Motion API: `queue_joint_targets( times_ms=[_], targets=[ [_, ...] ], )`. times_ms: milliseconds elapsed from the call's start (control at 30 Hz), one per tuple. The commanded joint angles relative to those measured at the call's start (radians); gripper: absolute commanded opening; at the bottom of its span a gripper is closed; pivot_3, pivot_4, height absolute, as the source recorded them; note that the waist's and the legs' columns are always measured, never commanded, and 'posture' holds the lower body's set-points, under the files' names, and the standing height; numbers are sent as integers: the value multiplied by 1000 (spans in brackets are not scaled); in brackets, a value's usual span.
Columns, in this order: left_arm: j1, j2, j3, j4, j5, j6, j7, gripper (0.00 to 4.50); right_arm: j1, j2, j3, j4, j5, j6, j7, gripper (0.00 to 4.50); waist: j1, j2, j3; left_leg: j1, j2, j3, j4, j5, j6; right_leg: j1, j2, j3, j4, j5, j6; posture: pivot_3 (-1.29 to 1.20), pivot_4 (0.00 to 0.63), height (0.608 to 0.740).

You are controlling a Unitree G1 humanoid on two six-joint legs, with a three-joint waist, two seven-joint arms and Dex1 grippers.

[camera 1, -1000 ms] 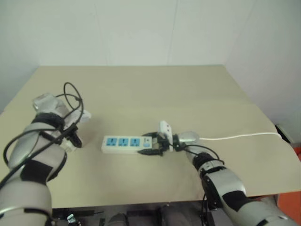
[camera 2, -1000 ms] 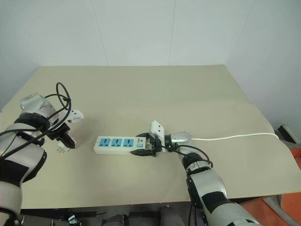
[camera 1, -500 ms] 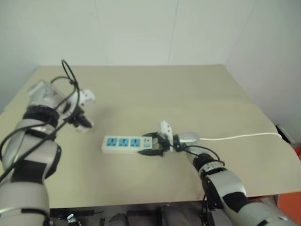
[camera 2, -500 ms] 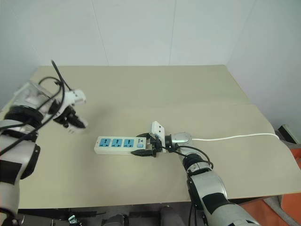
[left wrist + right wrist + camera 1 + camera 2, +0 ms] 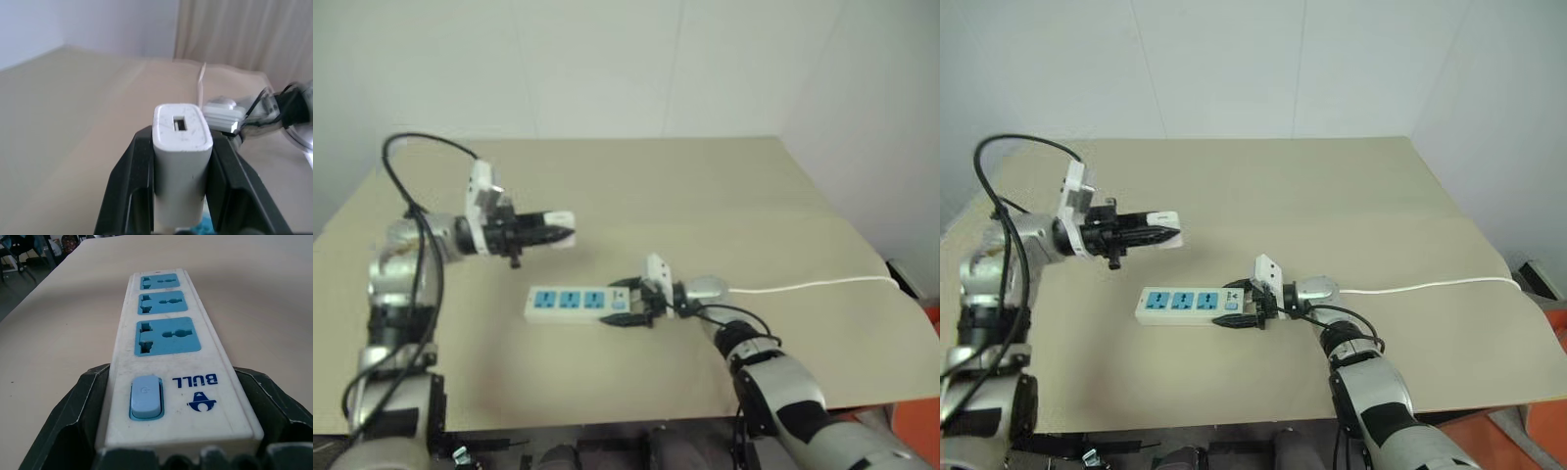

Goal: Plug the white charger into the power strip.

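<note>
The power strip (image 5: 570, 302) lies flat on the tan table with its three blue sockets facing up. My right gripper (image 5: 628, 304) is shut on its switch end, one black finger (image 5: 93, 396) on each long side. The white charger (image 5: 182, 147) is clamped between the black fingers (image 5: 132, 181) of my left gripper (image 5: 556, 233), which is shut on it. That gripper hangs above the table, behind and to the left of the strip, pointing level toward the right. The charger's USB end faces back toward the wrist, and its prongs point outward.
The strip's thin white cable (image 5: 803, 286) runs right across the table (image 5: 724, 186) toward its right edge. A black cable (image 5: 421, 147) loops over my left arm. Pale walls stand behind the table.
My left arm has lifted the charger off the left side of the table, swung it right toward the strip, and turned the gripper level. The right gripper and strip have not moved.
</note>
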Motion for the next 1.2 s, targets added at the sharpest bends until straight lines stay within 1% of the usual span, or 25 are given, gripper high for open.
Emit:
queue_joint_targets(
  times_ms=[33,133,233,433,567,667,833,1200],
  targets=[
    [55,-29,3,-100,-84,43,38,1010,10,9,34,15,-37,0,19,3438,-2,0,0,0,0,0,0,0,0,0,0,0,0,0,0,0,150,740],
    [92,-67,-27,-83,-83,13,49,1010,11,10,35,14,-38,2,22,3438,-1,0,0,2,0,0,0,0,0,2,0,0,-1,0,0,0,150,740],
    [113,-95,-59,-40,-73,-28,33,1010,10,15,36,13,-38,3,20,3438,-1,0,0,9,0,0,-2,0,0,11,0,0,-4,0,0,0,150,740],
    [123,-82,-151,53,-1,-155,-44,1010,17,15,41,7,-36,4,24,3438,-6,0,0,11,0,0,-2,0,0,13,0,0,-5,0,0,0,150,740],
    [125,-71,-184,98,28,-217,-87,1010,20,12,43,4,-36,4,27,3438,-8,0,0,11,0,0,-2,0,0,13,0,0,-5,0,0,0,150,740],
    [119,-75,-193,134,38,-256,-102,1010,24,7,45,0,-36,5,30,3438,-7,0,0,11,0,0,-2,0,0,13,0,0,-5,0,1,0,150,740],
    [94,-114,-178,212,50,-360,-88,1010,30,2,47,-7,-37,7,31,3438,-5,0,0,11,0,0,-2,0,0,13,0,0,-5,-1,1,0,150,740],
    [77,-110,-196,298,87,-462,-152,1010,42,0,45,-23,-34,10,23,3438,-5,0,0,11,0,0,-2,0,0,13,0,0,-5,-2,3,0,150,740]
  ],
)
